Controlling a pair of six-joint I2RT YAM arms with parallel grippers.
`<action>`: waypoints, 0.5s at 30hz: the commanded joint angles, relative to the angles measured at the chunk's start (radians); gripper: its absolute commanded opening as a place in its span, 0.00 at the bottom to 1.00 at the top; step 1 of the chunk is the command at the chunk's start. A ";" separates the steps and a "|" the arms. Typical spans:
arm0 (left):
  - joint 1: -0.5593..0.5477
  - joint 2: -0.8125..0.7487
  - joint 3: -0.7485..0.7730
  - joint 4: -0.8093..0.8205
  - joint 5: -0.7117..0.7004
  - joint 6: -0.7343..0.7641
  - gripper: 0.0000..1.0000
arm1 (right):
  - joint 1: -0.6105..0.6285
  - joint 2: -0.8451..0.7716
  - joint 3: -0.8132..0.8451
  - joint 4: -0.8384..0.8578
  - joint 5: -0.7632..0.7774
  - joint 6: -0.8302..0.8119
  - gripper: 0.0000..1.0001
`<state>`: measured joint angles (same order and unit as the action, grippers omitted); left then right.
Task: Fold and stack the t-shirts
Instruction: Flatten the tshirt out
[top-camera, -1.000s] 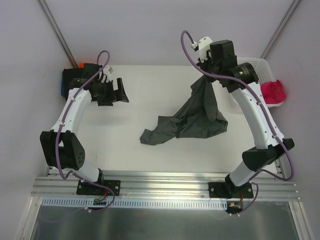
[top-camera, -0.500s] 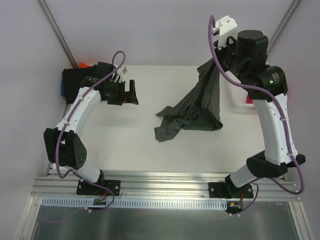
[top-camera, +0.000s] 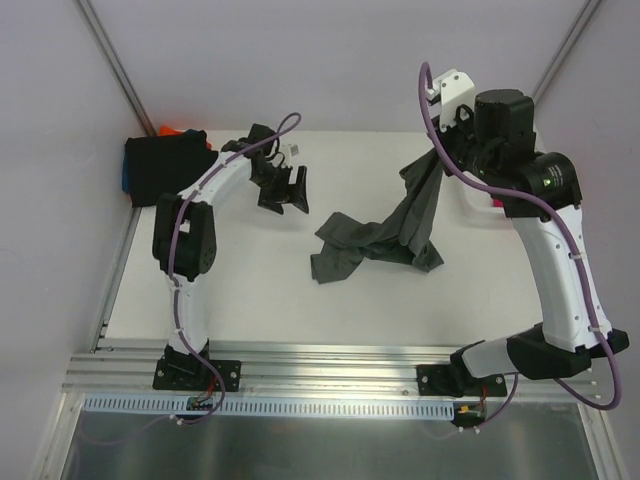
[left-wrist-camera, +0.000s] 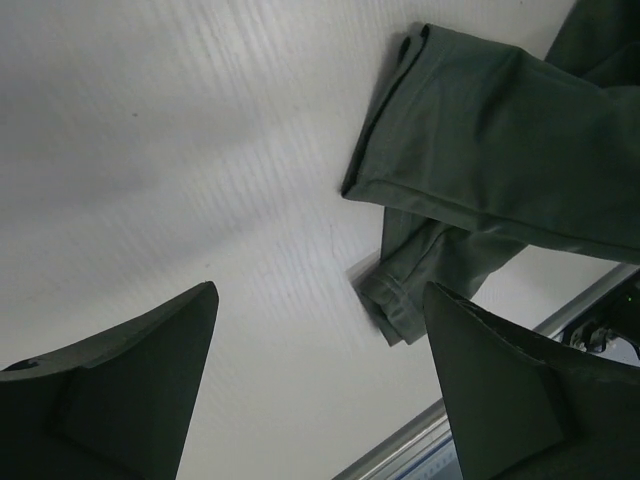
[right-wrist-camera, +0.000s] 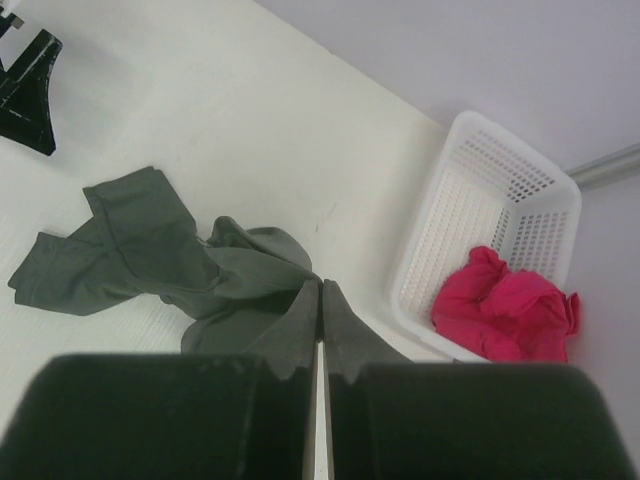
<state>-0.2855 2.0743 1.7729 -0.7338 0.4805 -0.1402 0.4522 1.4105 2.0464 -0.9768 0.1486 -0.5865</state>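
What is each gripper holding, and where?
Right gripper pinches the grey shirt by a bunched fold at its raised top; the rest trails onto the table. Left gripper is open, empty.

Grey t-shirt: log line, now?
right end effector: shut on grey t-shirt, partly on table | left end effector: open, empty | pink t-shirt: in basket

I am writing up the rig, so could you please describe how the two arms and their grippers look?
The left arm and right arm have white shells, black joints and black bases on an aluminium rail. A purple cable runs along each. The left gripper and right gripper are black, with two wedge-shaped fingers.
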 joint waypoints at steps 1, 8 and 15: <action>-0.067 0.010 0.065 -0.013 0.084 -0.004 0.84 | -0.033 -0.062 -0.028 0.004 -0.009 0.027 0.01; -0.159 0.075 0.011 -0.003 0.240 -0.081 0.80 | -0.090 -0.053 -0.032 0.016 -0.040 0.073 0.01; -0.158 0.158 0.077 0.014 0.210 -0.079 0.75 | -0.104 -0.025 -0.012 0.015 -0.063 0.094 0.01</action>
<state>-0.4614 2.2063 1.7901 -0.7265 0.6804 -0.2092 0.3576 1.3872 2.0064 -0.9844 0.1055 -0.5224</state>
